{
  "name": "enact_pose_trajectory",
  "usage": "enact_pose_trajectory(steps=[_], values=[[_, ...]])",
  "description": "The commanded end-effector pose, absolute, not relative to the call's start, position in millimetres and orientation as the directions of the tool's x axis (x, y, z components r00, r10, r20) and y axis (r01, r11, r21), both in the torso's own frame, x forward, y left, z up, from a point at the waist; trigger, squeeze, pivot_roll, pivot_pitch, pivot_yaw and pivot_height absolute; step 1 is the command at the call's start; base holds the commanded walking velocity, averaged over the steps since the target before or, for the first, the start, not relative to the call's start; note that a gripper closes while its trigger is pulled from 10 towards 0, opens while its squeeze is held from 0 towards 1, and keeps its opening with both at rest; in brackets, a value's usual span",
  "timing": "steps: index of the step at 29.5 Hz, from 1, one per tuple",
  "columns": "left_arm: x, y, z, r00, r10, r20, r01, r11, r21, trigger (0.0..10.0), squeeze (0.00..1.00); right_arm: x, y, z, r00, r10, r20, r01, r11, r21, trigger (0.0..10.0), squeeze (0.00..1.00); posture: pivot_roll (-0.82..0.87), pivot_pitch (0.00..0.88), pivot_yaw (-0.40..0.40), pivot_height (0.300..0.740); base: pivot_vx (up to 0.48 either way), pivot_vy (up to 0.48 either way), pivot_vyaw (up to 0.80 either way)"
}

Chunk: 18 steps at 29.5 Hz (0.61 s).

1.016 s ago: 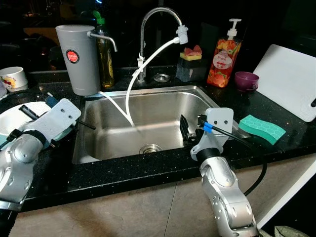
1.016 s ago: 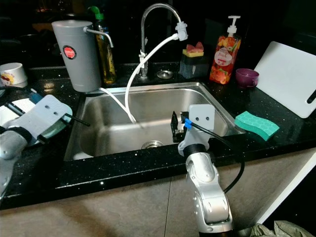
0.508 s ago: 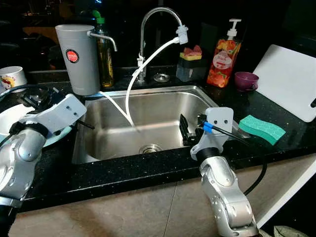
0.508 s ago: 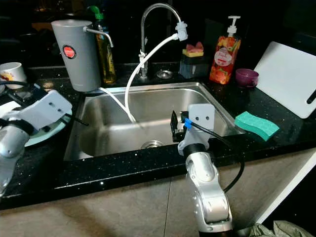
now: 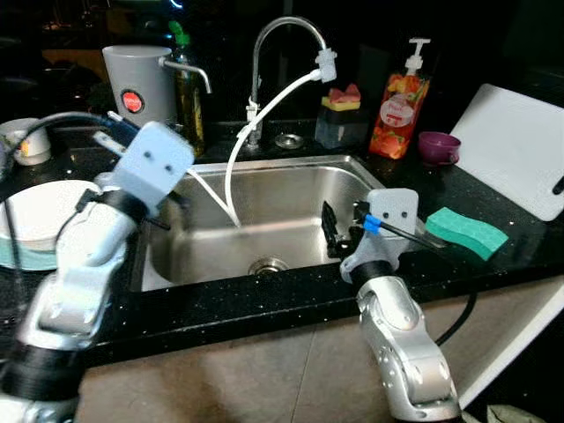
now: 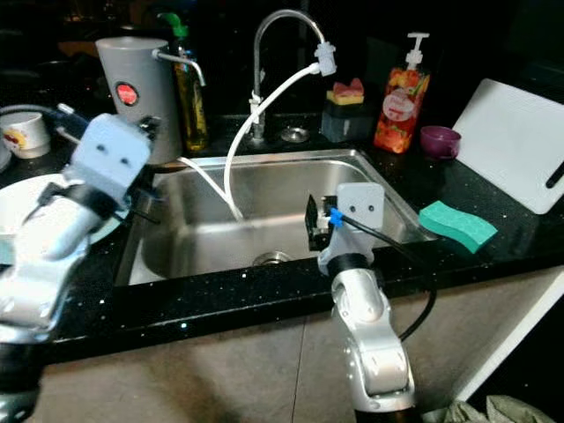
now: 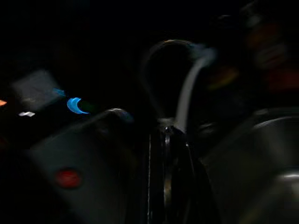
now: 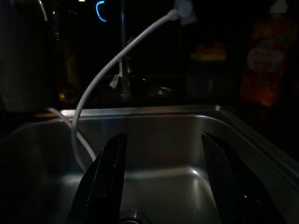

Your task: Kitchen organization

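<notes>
My left arm is raised over the left rim of the steel sink (image 5: 291,163), its white wrist plate (image 5: 154,161) in front of the grey canister (image 5: 132,79). In the dark left wrist view, the left gripper (image 7: 167,142) looks shut and empty, pointing toward the faucet (image 7: 163,51). My right gripper (image 5: 339,231) hangs open and empty inside the sink's front right corner, and its fingers (image 8: 110,177) stand wide apart above the drain. A white bowl (image 5: 35,211) lies on a teal plate on the left counter.
A white hose (image 5: 256,123) runs from the faucet (image 5: 286,26) into the sink. An oil bottle (image 5: 187,97) stands by the canister, a cup (image 5: 22,141) far left. To the right are a soap bottle (image 5: 398,101), purple cup (image 5: 438,145), green sponge (image 5: 467,231) and white cutting board (image 5: 520,145).
My left arm has lifted off the bowl and swung right, up to the sink's left rim by the canister. The right arm has stayed still.
</notes>
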<state>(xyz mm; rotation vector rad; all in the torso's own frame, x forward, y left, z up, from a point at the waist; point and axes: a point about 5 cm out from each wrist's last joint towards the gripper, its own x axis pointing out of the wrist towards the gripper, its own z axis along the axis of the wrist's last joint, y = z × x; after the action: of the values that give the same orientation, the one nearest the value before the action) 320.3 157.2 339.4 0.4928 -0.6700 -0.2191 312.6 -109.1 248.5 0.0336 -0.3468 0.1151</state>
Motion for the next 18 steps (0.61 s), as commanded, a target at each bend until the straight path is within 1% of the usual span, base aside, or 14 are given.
enact_pose_trajectory(steps=[1, 2, 4, 5, 6, 7, 9, 10, 13, 14, 15, 16, 18], values=[[328, 154, 329, 0.805, -0.36, 0.472, 0.107, 0.87, 0.481, 10.0, 0.0, 314, -112, 248, 0.936, 0.095, 0.34, -0.107, 0.994, 0.018, 10.0, 0.0, 0.11, 0.087, -0.052, 0.74, 0.0, 0.0, 0.0], [333, 151, 324, 0.823, -0.364, 0.436, 0.16, 0.885, 0.436, 10.0, 0.0, 315, -112, 249, 0.935, 0.092, 0.343, -0.104, 0.994, 0.017, 10.0, 0.0, 0.11, 0.087, -0.052, 0.74, 0.0, 0.0, 0.0], [343, 148, 314, 0.865, -0.345, 0.365, 0.259, 0.929, 0.264, 10.0, 0.0, 314, -113, 251, 0.932, 0.095, 0.35, -0.106, 0.994, 0.011, 10.0, 0.0, 0.1, 0.081, -0.052, 0.74, 0.0, 0.0, 0.0], [346, 147, 314, 0.871, -0.342, 0.351, 0.301, 0.939, 0.169, 10.0, 0.0, 313, -109, 253, 0.922, 0.138, 0.362, -0.139, 0.99, -0.023, 10.0, 0.0, 0.1, 0.081, -0.052, 0.74, 0.0, 0.0, 0.0], [346, 147, 314, 0.871, -0.342, 0.351, 0.301, 0.939, 0.169, 10.0, 0.0, 313, -109, 253, 0.922, 0.138, 0.362, -0.139, 0.99, -0.023, 10.0, 0.0, 0.1, 0.081, -0.052, 0.74, 0.0, 0.0, 0.0], [347, 146, 313, 0.874, -0.342, 0.344, 0.324, 0.94, 0.111, 10.0, 0.0, 312, -106, 254, 0.914, 0.17, 0.369, -0.164, 0.985, -0.048, 10.0, 0.0, 0.1, 0.081, -0.052, 0.74, 0.0, 0.0, 0.0], [347, 145, 318, 0.863, -0.344, 0.369, 0.352, 0.935, 0.049, 10.0, 0.0, 307, -95, 257, 0.882, 0.268, 0.388, -0.218, 0.961, -0.168, 10.0, 0.0, 0.1, 0.078, -0.055, 0.74, 0.0, 0.0, 0.0], [347, 145, 318, 0.863, -0.344, 0.369, 0.352, 0.935, 0.049, 10.0, 0.0, 307, -95, 257, 0.882, 0.268, 0.388, -0.218, 0.961, -0.168, 10.0, 0.0, 0.1, 0.078, -0.055, 0.74, 0.0, 0.0, 0.0], [343, 144, 332, 0.826, -0.377, 0.419, 0.426, 0.904, -0.028, 10.0, 0.0, 301, -74, 257, 0.822, 0.43, 0.373, -0.323, 0.892, -0.316, 10.0, 0.0, 0.1, 0.078, -0.055, 0.74, 0.0, 0.0, 0.0], [343, 144, 332, 0.826, -0.377, 0.419, 0.426, 0.904, -0.028, 10.0, 0.0, 301, -74, 257, 0.822, 0.43, 0.373, -0.323, 0.892, -0.316, 10.0, 0.0, 0.1, 0.078, -0.055, 0.74, 0.0, 0.0, 0.0], [339, 144, 338, 0.802, -0.413, 0.432, 0.482, 0.874, -0.06, 10.0, 0.0, 298, -65, 254, 0.796, 0.49, 0.356, -0.376, 0.86, -0.345, 10.0, 0.0, 0.1, 0.078, -0.055, 0.74, 0.0, 0.0, 0.0], [337, 145, 338, 0.791, -0.434, 0.431, 0.509, 0.858, -0.069, 10.0, 0.0, 297, -61, 253, 0.786, 0.51, 0.35, -0.393, 0.849, -0.354, 10.0, 0.0, 0.11, 0.075, -0.057, 0.74, 0.0, 0.0, 0.0], [337, 145, 338, 0.791, -0.434, 0.431, 0.509, 0.858, -0.069, 10.0, 0.0, 297, -61, 253, 0.786, 0.51, 0.35, -0.393, 0.849, -0.354, 10.0, 0.0, 0.11, 0.075, -0.057, 0.74, 0.0, 0.0, 0.0]])
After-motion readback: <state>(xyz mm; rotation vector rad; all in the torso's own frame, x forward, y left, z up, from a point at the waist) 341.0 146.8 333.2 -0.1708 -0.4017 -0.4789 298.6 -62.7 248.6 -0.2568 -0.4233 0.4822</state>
